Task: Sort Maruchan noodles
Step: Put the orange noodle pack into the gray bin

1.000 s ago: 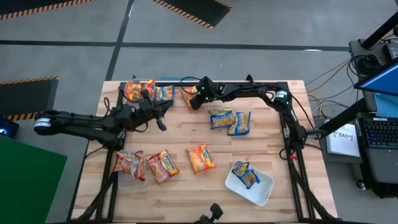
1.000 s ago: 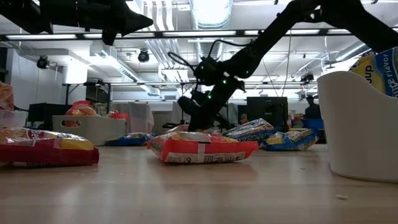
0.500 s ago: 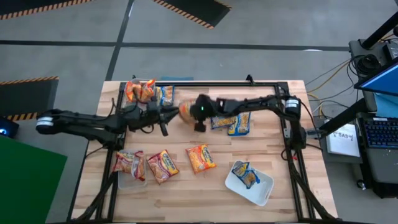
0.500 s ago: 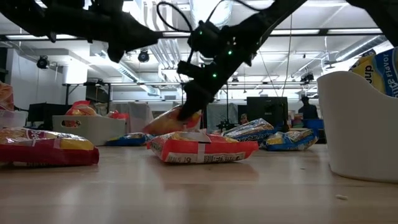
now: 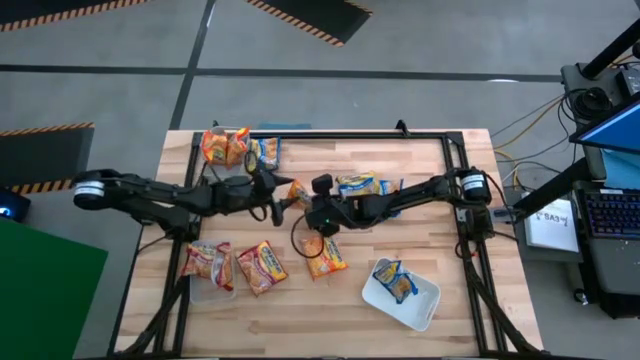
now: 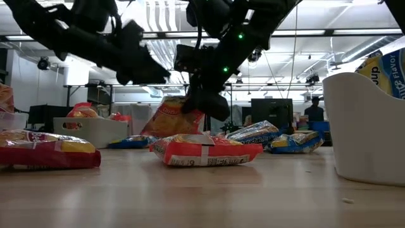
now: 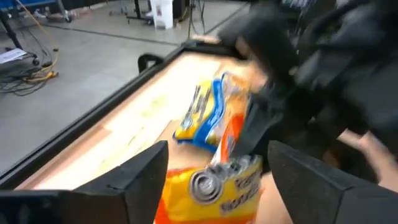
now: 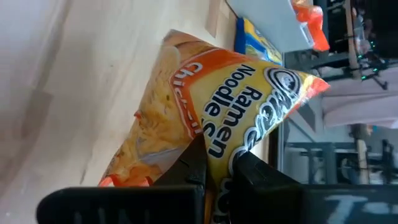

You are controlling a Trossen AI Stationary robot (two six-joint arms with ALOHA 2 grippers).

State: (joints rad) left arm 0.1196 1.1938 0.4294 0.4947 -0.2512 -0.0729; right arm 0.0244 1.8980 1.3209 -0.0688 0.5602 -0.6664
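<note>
Tubs and loose ramen packets

White tub (image 5: pixel 425 305) holds a blue packet (image 5: pixel 394 280); the right gripper (image 5: pixel 306 205) pinches an orange packet (image 8: pixel 205 118) mid-table, left gripper (image 5: pixel 270 190) spread wide beside it.

You can read "Ramen Noodle" in dark letters on the orange packet (image 8: pixel 211 118) in the right wrist view, with partial lettering "Chic" beside it. In the low view, a blue packet (image 6: pixel 385 71) in the white tub (image 6: pixel 361 126) shows "Flavor". Other printing is illegible.
</note>
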